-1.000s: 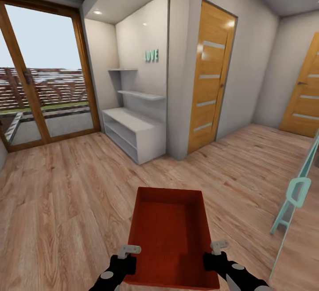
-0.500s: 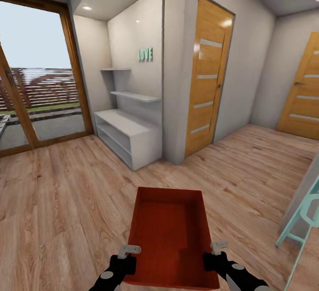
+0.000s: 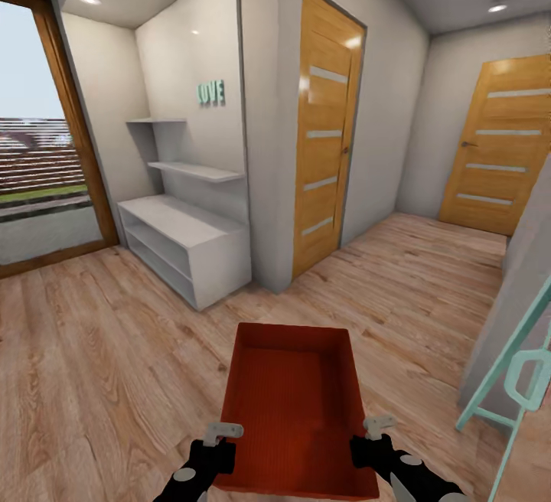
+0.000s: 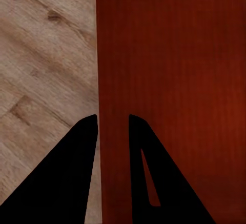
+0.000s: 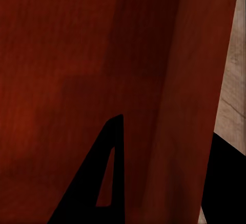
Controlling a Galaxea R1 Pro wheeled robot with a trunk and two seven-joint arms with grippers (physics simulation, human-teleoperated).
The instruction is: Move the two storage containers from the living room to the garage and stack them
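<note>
A: Where is the storage container point(image 3: 295, 402)?
B: Held above the wood-plank floor point(image 3: 92, 349), one long wall pinched by each gripper.
A: The left gripper point(image 4: 113, 124)?
B: Its fingers point(image 4: 77, 162) straddle the near-left wall, clamped on it.
A: The right gripper point(image 3: 366, 441)?
B: Same on the opposite wall: one finger inside the bin, one outside, gripping.
</note>
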